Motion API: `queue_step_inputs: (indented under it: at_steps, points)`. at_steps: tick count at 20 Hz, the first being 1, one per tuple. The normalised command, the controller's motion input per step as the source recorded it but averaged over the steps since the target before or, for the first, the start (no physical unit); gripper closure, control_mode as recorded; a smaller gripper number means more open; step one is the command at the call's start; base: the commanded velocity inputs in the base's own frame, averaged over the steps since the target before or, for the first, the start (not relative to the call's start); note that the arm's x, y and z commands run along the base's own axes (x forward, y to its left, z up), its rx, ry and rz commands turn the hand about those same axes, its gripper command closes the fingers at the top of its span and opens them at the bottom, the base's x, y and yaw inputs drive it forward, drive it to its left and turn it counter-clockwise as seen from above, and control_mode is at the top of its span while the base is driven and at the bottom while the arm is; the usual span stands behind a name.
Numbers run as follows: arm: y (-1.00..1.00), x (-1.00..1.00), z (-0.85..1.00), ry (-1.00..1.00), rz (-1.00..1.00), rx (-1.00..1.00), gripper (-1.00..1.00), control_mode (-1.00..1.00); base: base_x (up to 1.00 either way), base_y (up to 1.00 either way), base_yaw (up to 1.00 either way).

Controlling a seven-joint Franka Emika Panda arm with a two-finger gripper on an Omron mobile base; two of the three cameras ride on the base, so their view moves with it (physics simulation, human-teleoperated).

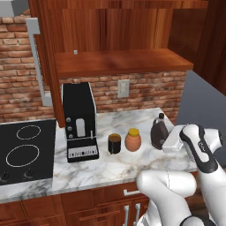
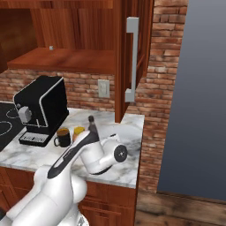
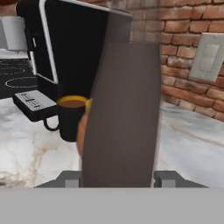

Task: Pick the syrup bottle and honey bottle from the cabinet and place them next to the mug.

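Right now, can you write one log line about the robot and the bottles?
gripper: shut on syrup bottle | syrup bottle: on counter | honey bottle: beside mug | cabinet: open

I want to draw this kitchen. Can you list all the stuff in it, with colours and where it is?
Syrup bottle: one, dark brown, on the counter, between the gripper's fingers.
Honey bottle: one, orange-tan with yellow cap, on the counter between syrup bottle and mug.
Mug: one, dark, right of the coffee machine.
Coffee machine: one, black, on the counter.
Cabinet: one, reddish-brown, on the wall, door open.
Stove: one, black, left end.
Counter: one, white marble.
Socket: one, pale, on the brick wall.
Gripper: one, white, shut on the syrup bottle.
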Motion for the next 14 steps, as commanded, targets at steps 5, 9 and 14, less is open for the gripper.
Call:
queue_step_inputs:
  at_steps: [5,9,14]
  points:
    - [0.02,0.03,-0.19,-0.11,0.0,0.0,1.0,-1.0,0.0,0.0,0.0]
    - [0.02,0.02,-0.07,-0.1,0.0,0.0,1.0,-1.0,0.0,0.0,0.0]
    - [0.09,0.04,0.0,-0.04,0.0,0.0,1.0,-1.0,0.0,0.0,0.0]
